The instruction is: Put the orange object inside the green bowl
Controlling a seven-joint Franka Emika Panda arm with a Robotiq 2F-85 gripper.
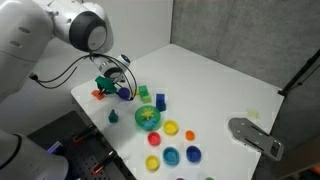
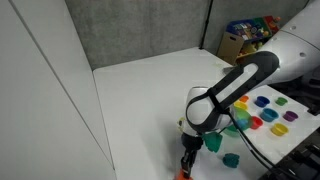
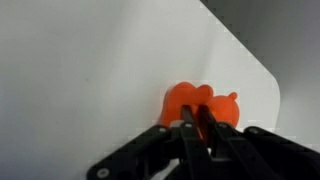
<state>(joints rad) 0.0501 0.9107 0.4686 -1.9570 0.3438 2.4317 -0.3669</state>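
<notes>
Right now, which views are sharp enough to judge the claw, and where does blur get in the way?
Wrist view: the claw is a dark, mass closed on the orange object, so its grip is clear. In an exterior view the near arm is blurred; the green bowl reads clearly.

The orange object [image 3: 195, 103] looks like smooth, slightly glossy plastic, and the white table [image 3: 80, 60] is matt.

Teal cone [image 1: 114, 117], yellow cap [image 1: 171, 128], blue cap [image 1: 170, 156]

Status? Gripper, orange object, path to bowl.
Copy: gripper shut on orange object. Target green bowl apart, yellow piece inside. Nearby green cube beside path.
</notes>
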